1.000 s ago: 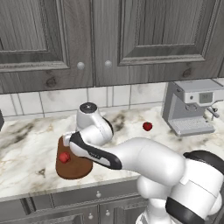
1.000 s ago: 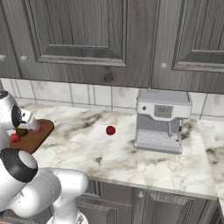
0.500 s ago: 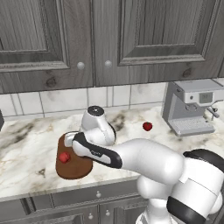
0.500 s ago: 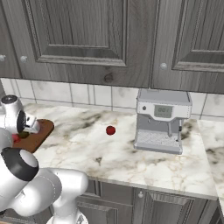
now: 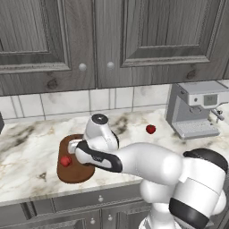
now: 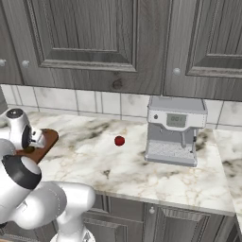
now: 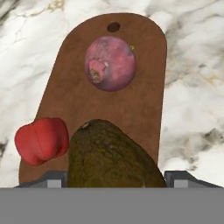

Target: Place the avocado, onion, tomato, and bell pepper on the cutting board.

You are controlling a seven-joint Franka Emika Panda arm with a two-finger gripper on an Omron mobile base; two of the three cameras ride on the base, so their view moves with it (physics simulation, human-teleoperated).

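The avocado point(image 7: 111, 159), dark olive-brown, fills the space between my gripper's point(image 7: 116, 180) two tips, which are shut on it just above the cutting board point(image 7: 135, 109). On that dark brown board lies the pink-purple onion point(image 7: 110, 63) near the end with the hole. The red bell pepper point(image 7: 41, 140) sits at the board's edge, beside the avocado. In the left base view my white hand point(image 5: 98, 134) hangs over the cutting board point(image 5: 71, 172), with the bell pepper point(image 5: 65, 161) to its left. The tomato point(image 5: 150, 129) point(image 6: 119, 140) lies alone on the counter, well to the right.
A grey coffee machine point(image 5: 197, 107) point(image 6: 175, 130) stands on the marble counter to the right of the tomato. Tiled wall and dark cabinets rise behind. Bare marble lies between the board and the tomato.
My hand has drifted slightly right and down over the board with the avocado. The bell pepper and tomato have stayed put.
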